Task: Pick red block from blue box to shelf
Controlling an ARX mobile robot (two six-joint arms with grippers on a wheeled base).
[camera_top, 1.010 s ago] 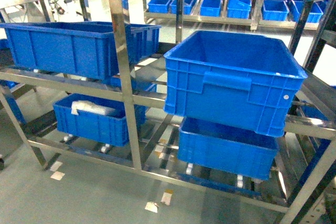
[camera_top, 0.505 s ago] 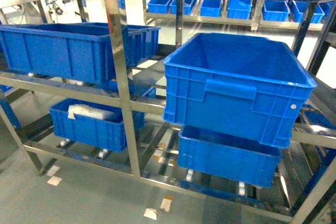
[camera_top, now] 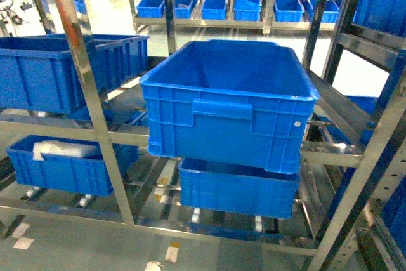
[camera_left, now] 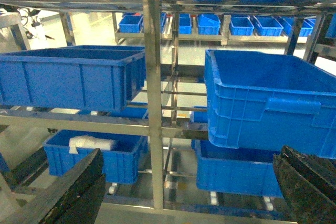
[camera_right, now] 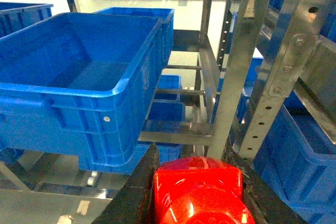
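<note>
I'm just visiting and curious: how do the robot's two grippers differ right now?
The right gripper is shut on the red block, which fills the gap between its dark fingers; the left gripper holds nothing. The left gripper's fingers stand wide apart at the picture's edges, the right gripper's close together. Both have dark fingers and face the shelf of blue crates.

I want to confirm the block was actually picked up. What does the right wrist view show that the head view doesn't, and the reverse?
Only the right wrist view shows the red block, clamped in the right hand. Of these two views, only the head view shows the lower-left crate holding a white bundle, and neither hand. Both show the large blue crate on the shelf.
</note>
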